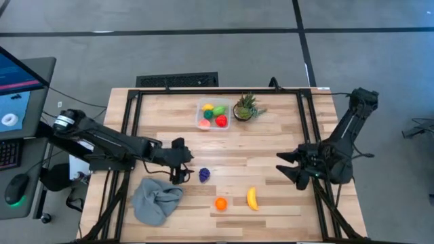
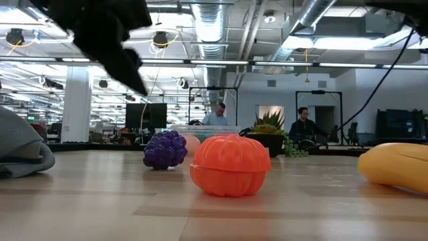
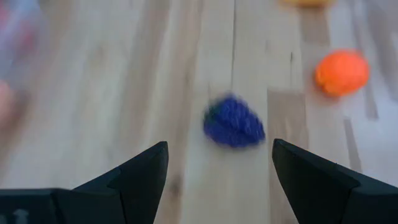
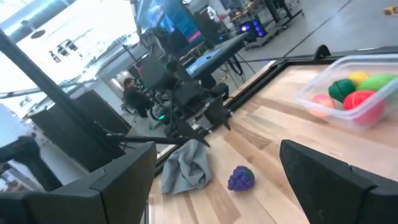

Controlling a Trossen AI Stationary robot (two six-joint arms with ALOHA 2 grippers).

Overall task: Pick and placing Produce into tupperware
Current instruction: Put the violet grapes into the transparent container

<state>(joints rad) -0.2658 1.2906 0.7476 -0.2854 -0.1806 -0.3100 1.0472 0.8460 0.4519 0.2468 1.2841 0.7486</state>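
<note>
High view: a wooden table [image 1: 271, 146] is seen from above. The tupperware [image 1: 213, 114] sits at the far middle, already holding several pieces of produce, with a potted plant [image 1: 245, 108] just beside it on the right. The left end effector [image 1: 184, 167] hangs low at the near left, its fingers spread and empty, just left of a purple grape bunch [image 1: 204, 175]. An orange pumpkin [image 1: 220, 203] and a banana [image 1: 252, 198] lie nearer the front edge, and a grey cloth [image 1: 156, 200] lies at the near left. The right end effector [image 1: 286, 167] waits at the right, released and empty.

Low view: the grapes and pumpkin are shown resting on the table, nothing touching them.

Left wrist view: the grapes are framed between the open fingers [image 3: 143, 174], a little ahead.

Right wrist view: the tupperware and grapes are seen well apart.

The step in hand is judged to be the approach to the grapes; a descent and a closing around them would be called for next.
</note>
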